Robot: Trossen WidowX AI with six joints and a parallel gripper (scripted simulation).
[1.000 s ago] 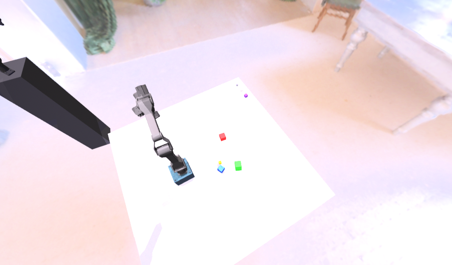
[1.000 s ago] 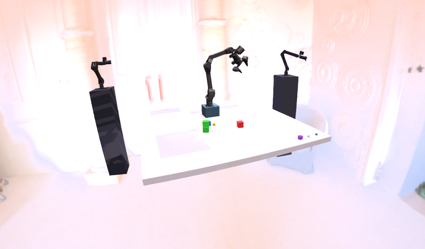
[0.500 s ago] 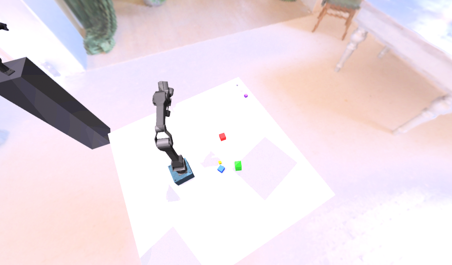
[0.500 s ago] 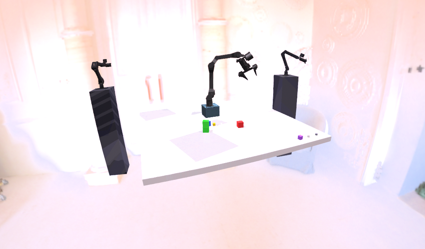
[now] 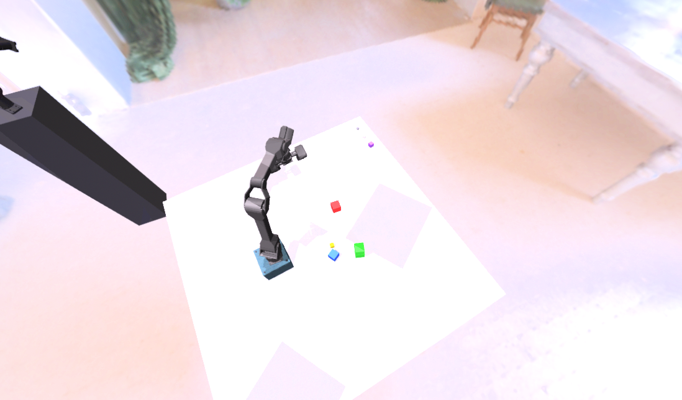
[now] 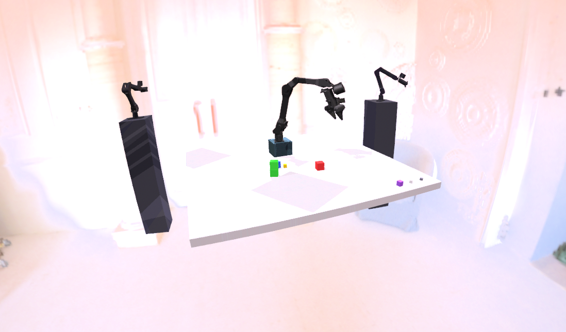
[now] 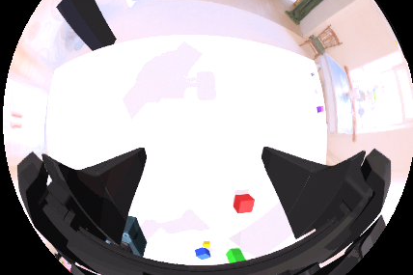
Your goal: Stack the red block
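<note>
red block | green tower | blue cube | yellow cube | purple cube

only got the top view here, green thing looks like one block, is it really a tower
Observer: Yes. In the exterior view the green tower is two blocks, one stacked on the other, upright.
Operator: how high is the gripper
Observer: The exterior view shows the gripper well above the table, fingers open and empty.
Operator: does it have the red block in sight
Observer: Yes. The wrist view shows the red block low between the fingers, resting on the table by itself.
Operator: anything close to the tower
Observer: The exterior view shows a blue block just behind it, partly hidden.
</note>
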